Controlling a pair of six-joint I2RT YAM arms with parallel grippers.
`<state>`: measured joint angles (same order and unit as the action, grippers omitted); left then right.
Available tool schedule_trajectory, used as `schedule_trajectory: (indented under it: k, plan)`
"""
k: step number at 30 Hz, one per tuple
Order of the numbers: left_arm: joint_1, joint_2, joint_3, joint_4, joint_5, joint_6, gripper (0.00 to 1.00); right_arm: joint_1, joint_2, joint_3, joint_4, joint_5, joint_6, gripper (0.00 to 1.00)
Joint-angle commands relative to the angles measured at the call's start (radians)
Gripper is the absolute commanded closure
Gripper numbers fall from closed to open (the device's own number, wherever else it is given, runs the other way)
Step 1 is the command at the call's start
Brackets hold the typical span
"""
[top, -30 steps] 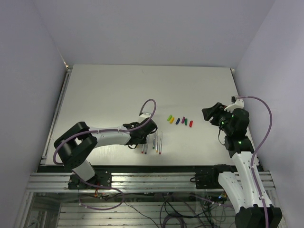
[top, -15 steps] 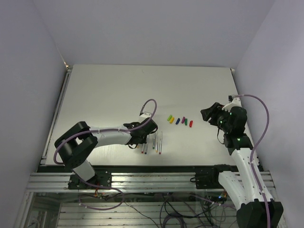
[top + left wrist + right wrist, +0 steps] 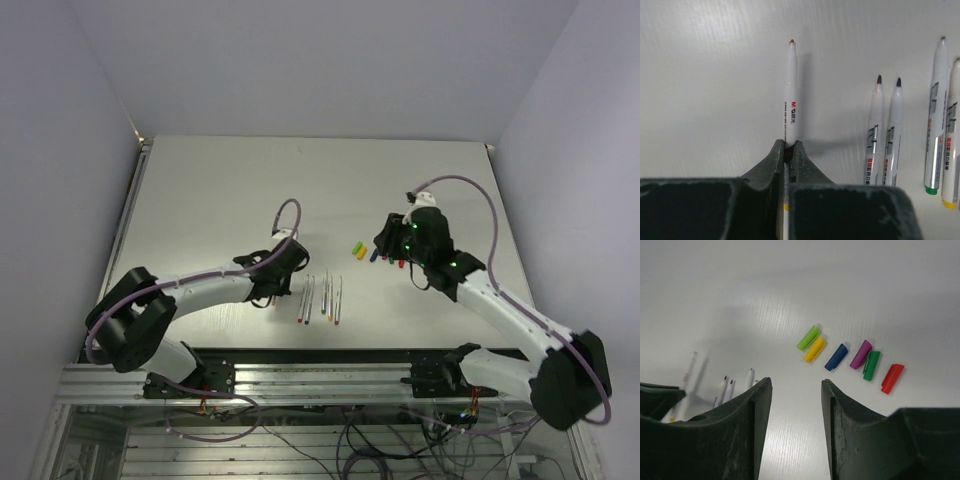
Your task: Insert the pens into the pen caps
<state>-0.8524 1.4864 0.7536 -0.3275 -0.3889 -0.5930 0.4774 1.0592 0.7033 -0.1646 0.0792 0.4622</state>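
My left gripper (image 3: 789, 146) is shut on a white pen (image 3: 791, 90) with an orange tip, which points away from me just above the table. It is left of the pen row in the top view (image 3: 277, 291). Several more pens (image 3: 894, 130) lie side by side to its right, also in the top view (image 3: 320, 298). My right gripper (image 3: 796, 382) is open and empty, hovering just in front of a row of caps: light green (image 3: 808, 337), yellow (image 3: 814, 349), blue (image 3: 836, 357), purple (image 3: 861, 354), green (image 3: 871, 365) and red (image 3: 892, 378). In the top view it (image 3: 390, 248) partly covers them.
The white table (image 3: 220, 200) runs to grey walls at the back and sides. The arm bases and a metal rail (image 3: 320, 380) line the near edge. Bare table lies behind the caps and left of the left arm.
My right arm has swung left from the table's right side to over the caps. My left gripper has moved left, carrying one pen away from the row.
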Motion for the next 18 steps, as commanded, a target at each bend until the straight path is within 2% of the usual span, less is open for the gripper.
schedule_trajectory:
  k: [1,10,18]
  plan:
    - [0.04,-0.078,-0.014,0.006,0.023,0.038,0.93,0.065,0.141,0.074,0.063,0.105,0.022,0.57]
    - [0.069,-0.128,-0.074,0.071,0.066,0.032,0.93,0.15,0.495,0.304,0.007,0.21,0.025,0.62]
    - [0.072,-0.215,-0.124,0.133,0.066,0.042,0.93,0.156,0.634,0.391,-0.024,0.218,0.085,0.64]
